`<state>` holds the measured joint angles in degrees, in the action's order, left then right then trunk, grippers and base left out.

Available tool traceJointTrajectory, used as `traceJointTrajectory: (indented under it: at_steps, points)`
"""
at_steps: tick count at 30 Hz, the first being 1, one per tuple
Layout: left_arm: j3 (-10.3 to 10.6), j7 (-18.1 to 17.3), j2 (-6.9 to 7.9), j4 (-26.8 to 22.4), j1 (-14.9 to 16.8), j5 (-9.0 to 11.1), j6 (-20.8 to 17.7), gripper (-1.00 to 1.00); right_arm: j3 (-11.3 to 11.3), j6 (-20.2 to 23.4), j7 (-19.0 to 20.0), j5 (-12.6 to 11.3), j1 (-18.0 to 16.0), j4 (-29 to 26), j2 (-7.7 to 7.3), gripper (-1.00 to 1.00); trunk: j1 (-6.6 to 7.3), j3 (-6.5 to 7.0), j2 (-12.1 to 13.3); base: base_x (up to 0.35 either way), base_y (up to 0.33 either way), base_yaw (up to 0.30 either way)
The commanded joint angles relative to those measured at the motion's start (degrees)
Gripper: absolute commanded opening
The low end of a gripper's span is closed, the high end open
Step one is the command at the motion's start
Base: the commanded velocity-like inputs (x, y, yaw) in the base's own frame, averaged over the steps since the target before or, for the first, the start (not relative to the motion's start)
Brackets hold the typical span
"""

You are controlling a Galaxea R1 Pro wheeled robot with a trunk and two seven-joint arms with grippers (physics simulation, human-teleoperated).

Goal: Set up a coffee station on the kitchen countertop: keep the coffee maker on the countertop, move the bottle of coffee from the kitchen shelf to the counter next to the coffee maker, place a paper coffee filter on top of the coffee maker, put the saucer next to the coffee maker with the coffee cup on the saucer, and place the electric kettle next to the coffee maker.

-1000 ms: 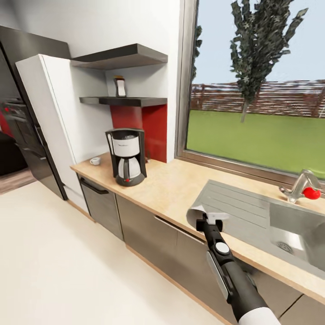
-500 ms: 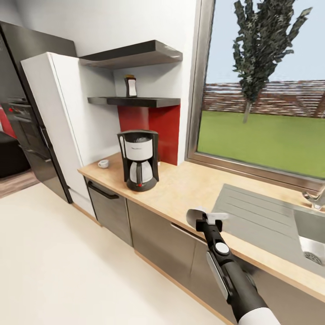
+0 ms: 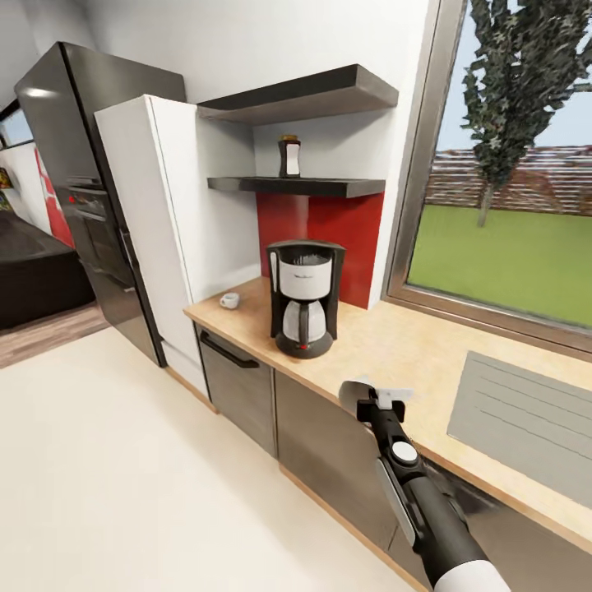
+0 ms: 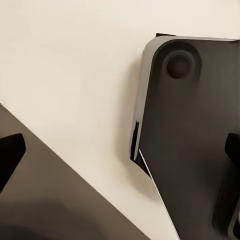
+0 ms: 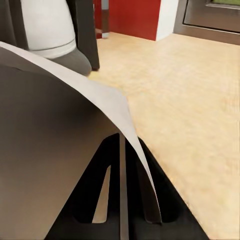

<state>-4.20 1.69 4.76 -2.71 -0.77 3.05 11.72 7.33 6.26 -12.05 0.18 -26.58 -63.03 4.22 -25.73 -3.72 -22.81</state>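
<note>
The black and white coffee maker (image 3: 304, 300) stands on the wooden countertop (image 3: 386, 349), in front of a red wall panel. Above it, the dark bottle of coffee (image 3: 289, 157) rests on the lower black shelf (image 3: 296, 186). A small white coffee cup (image 3: 229, 301) sits on the counter's left end. My right gripper (image 3: 380, 396) hovers at the counter's front edge, right of the coffee maker, shut on a pale paper coffee filter (image 3: 355, 395). In the right wrist view the filter (image 5: 60, 150) is pinched between the fingers, with the coffee maker (image 5: 50, 30) close ahead. My left gripper (image 4: 120, 150) hangs open over the floor.
A white tall cabinet (image 3: 156, 222) and a dark fridge (image 3: 82, 164) stand left of the counter. The sink's grey draining board (image 3: 526, 419) lies at the right, under a large window (image 3: 510, 197). The robot's dark base (image 4: 195, 140) sits on the pale floor (image 3: 123, 477).
The whole picture has shifted right: the camera has swung left, so the sink and tap have left the view and more of the fridge has come in. The right arm still holds the filter.
</note>
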Motion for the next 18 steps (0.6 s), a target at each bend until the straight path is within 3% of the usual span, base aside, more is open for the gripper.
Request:
traceJointTrajectory:
  at_steps: [1,18]
  points:
    - [-0.37,-0.11,-0.01,-0.10,-0.03,0.20,0.06,1.00,0.14,0.33,-0.34,-0.18,-0.05,-0.07,-0.01,-1.00,-0.06,-0.11,-0.11,0.190,0.295,0.038]
    - [-0.37,-0.11,-0.05,-0.19,-0.03,0.20,0.06,1.00,0.14,0.33,-0.34,-0.18,-0.05,-0.11,-0.01,-1.00,-0.06,-0.11,-0.11,0.191,0.295,0.004]
